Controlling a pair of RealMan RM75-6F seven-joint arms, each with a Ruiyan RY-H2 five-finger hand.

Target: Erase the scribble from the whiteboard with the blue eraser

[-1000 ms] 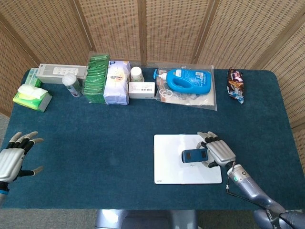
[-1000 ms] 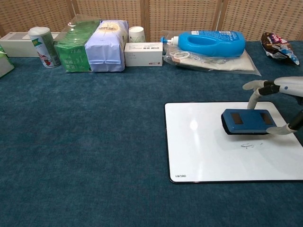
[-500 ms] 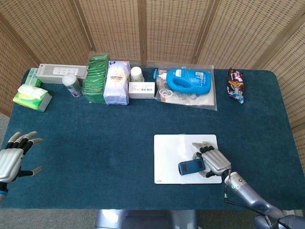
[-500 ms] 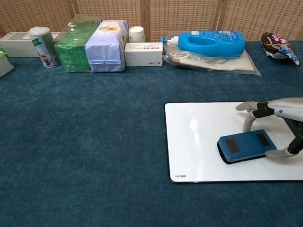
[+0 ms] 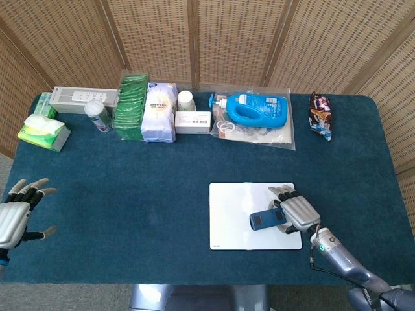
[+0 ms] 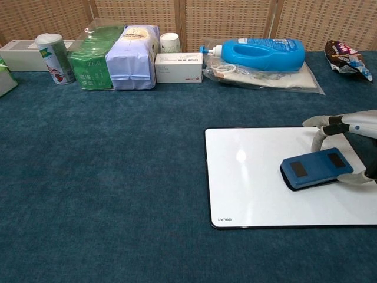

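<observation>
On the blue-carpeted table (image 5: 162, 194), head view taken as the clock face:

Whiteboard: one whiteboard (image 5: 233, 220) lies flat at about 5 o'clock; its bare surface shows no scribble in either view.

Blue eraser: one blue eraser (image 5: 264, 219) rests on the right part of the board, turned a little askew, with two dark patches on its top in the chest view (image 6: 316, 168).

Right hand: the right hand (image 5: 297, 211) grasps the eraser from its 3 o'clock end, with fingers over the far edge and the thumb on the near edge.

Left hand: the left hand (image 5: 14, 217) is at 8 o'clock by the table's edge, released, fingers spread, holding nothing; it shows in the head view only.

Back row, 10 to 1 o'clock: one pack of tissues (image 5: 43, 130), one long white box (image 5: 84, 100), one can (image 5: 98, 115), one green tea pack (image 5: 131, 107), one pale blue bag (image 5: 159, 112), one paper cup (image 5: 186, 100), one small white carton (image 5: 192, 122).

Detergent: one blue detergent bottle (image 5: 256, 109) lies on its side on one clear plastic bag (image 5: 256, 133) at 12 to 1 o'clock.

Snack: one dark snack packet (image 5: 320, 115) lies at 2 o'clock, well apart from the board.

Backdrop: one woven folding screen (image 5: 207, 39) stands behind the table.
</observation>
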